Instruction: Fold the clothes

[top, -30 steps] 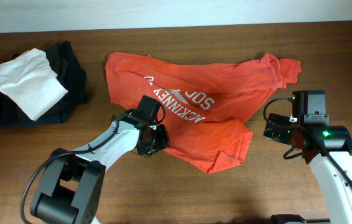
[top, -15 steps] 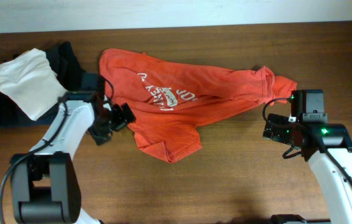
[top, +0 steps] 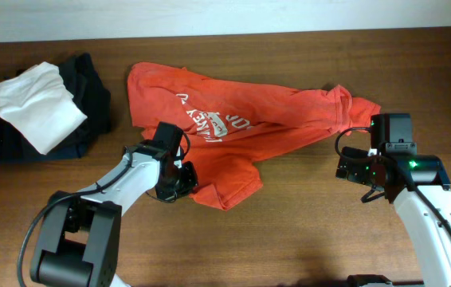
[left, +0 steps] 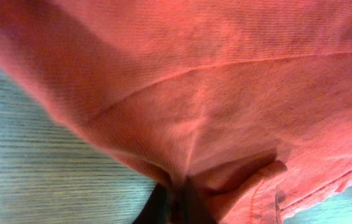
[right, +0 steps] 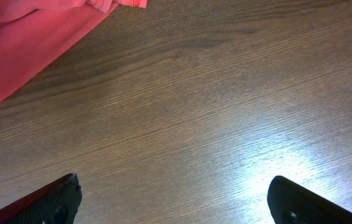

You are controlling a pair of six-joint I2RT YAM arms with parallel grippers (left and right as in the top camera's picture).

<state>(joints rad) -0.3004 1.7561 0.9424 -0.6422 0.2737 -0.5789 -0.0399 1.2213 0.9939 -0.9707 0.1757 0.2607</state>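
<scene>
The orange-red T-shirt [top: 273, 119] lies crumpled across the middle of the wooden table, white lettering facing up, with a flap hanging toward the front. My left gripper [top: 179, 182] sits at the flap's left edge. In the left wrist view its dark jaws [left: 179, 199] are pinched together on a gathered fold of the shirt [left: 194, 93]. My right gripper [top: 353, 169] is open and empty over bare wood, just right of the shirt's right sleeve. Its fingers [right: 176, 199] are wide apart, and the shirt's edge [right: 20, 43] shows at the top left.
A folded white garment [top: 34, 104] lies on dark folded garments [top: 90, 88] at the back left. The table's far edge meets a pale wall [top: 289, 16] at the top.
The shirt's lower part was dragged left and bunched up a second ago. Since half a second ago my left gripper has moved right to the flap's edge. The right arm has not moved.
</scene>
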